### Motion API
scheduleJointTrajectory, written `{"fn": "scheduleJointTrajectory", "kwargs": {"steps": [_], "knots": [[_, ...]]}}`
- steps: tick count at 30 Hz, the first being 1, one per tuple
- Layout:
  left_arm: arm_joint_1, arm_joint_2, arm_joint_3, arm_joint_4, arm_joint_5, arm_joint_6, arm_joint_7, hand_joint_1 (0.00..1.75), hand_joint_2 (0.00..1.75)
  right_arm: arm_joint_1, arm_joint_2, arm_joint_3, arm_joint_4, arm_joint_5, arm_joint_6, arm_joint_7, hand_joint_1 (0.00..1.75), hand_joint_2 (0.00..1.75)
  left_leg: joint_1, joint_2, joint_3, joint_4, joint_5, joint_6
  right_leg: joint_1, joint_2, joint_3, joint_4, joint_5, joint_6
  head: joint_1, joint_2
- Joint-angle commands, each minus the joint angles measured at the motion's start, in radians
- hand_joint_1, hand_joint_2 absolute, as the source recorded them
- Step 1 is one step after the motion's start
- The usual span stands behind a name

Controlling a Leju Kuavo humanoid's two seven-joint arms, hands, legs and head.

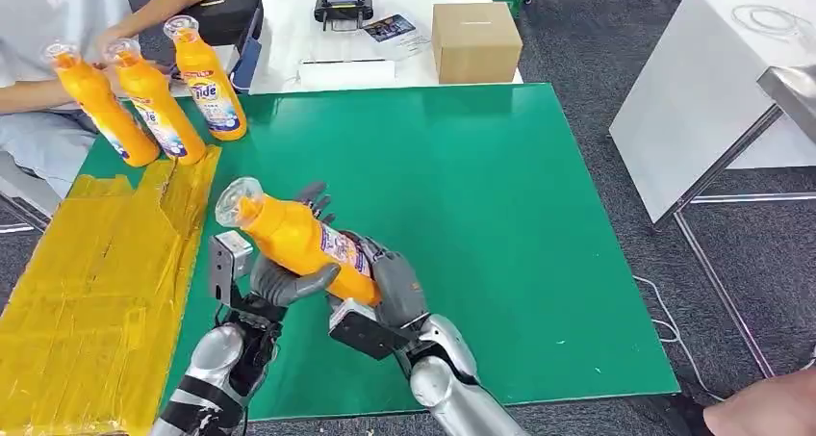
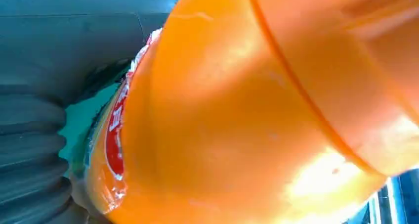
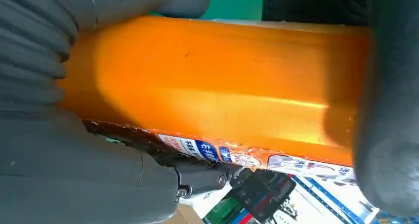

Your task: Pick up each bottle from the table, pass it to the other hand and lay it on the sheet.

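Both silver arms rise from below and meet over the green bench [image 1: 500, 224], where an orange bottle [image 1: 298, 239] lies tilted between them, cap up and away to the left. The left robot hand [image 1: 279, 284] wraps its thumb across the bottle's middle; the right robot hand [image 1: 390, 282] cups its base, fingers curled around it. Just left lies the yellow sheet [image 1: 87, 282]. Farther back, three more bottles [image 1: 154, 99] stand by a seated person [image 1: 58, 32].

Four orange bottles [image 1: 298, 239], one yellow sheet [image 1: 87, 292], perhaps one cardboard box [image 1: 475, 39].
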Motion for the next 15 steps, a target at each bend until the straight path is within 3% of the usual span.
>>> {"fn": "scheduleJointTrajectory", "kwargs": {"steps": [1,6,7,15], "knots": [[-0.044,-0.016,0.058,-0.014,-0.021,0.083,-0.025,1.26,1.75,-0.005,-0.016,0.051,0.082,0.005,0.002,-0.011,1.75,1.75,0.001,0.0,0.003,0.0,-0.001,0.0,0.001,-0.001,0.004,-0.001,-0.001,-0.001,0.0,0.0],[-0.044,-0.016,0.058,-0.014,-0.021,0.083,-0.025,1.26,1.75,-0.005,-0.016,0.051,0.082,0.005,0.002,-0.011,1.75,1.75,0.002,-0.001,0.005,0.0,-0.002,0.0,0.002,-0.002,0.006,-0.002,-0.002,-0.002,0.0,0.0],[-0.042,-0.016,0.056,-0.02,-0.032,0.105,-0.028,1.75,1.75,-0.007,-0.016,0.052,0.085,0.006,0.001,-0.012,1.75,1.75,0.002,-0.001,0.005,0.0,-0.003,0.0,0.002,-0.002,0.007,-0.002,-0.002,-0.002,0.0,0.0],[-0.047,-0.006,0.027,-0.013,-0.038,0.106,-0.025,1.75,1.75,-0.015,-0.02,0.047,0.076,0.003,-0.008,-0.014,1.75,1.75,0.001,-0.001,0.002,0.0,-0.001,0.0,0.001,-0.002,0.003,-0.001,-0.001,-0.001,0.0,0.0]]}}
